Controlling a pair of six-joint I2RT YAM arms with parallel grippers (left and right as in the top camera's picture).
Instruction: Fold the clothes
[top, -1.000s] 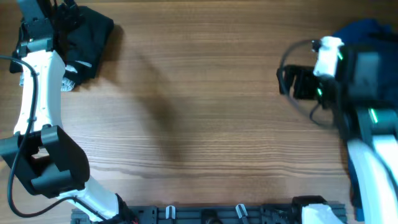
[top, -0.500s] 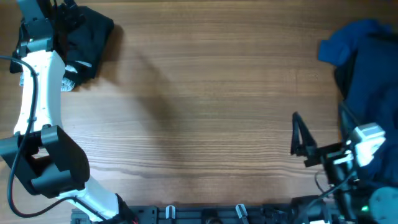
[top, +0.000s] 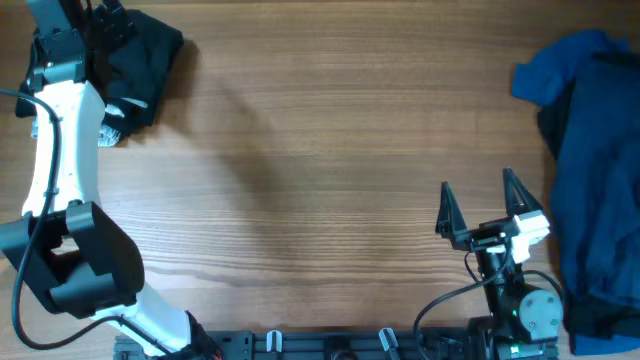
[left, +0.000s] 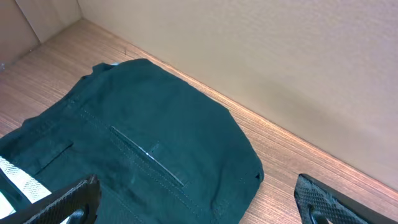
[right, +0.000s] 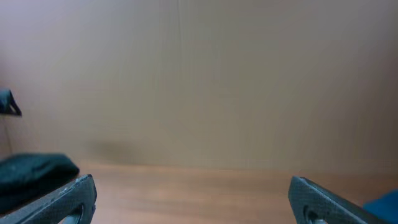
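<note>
Black garment (top: 143, 58) far left, blue garment (top: 592, 150) right

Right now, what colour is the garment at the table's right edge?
The garment is royal blue, with a darker navy piece beside it; overhead shows it best.

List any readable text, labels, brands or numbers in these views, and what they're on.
No readable text in any view.
Dark garment: plain; its pale band shows only stripes, no letters.
Blue clothes: no print or tag visible.
Table: wood grain only, no marks.
</note>
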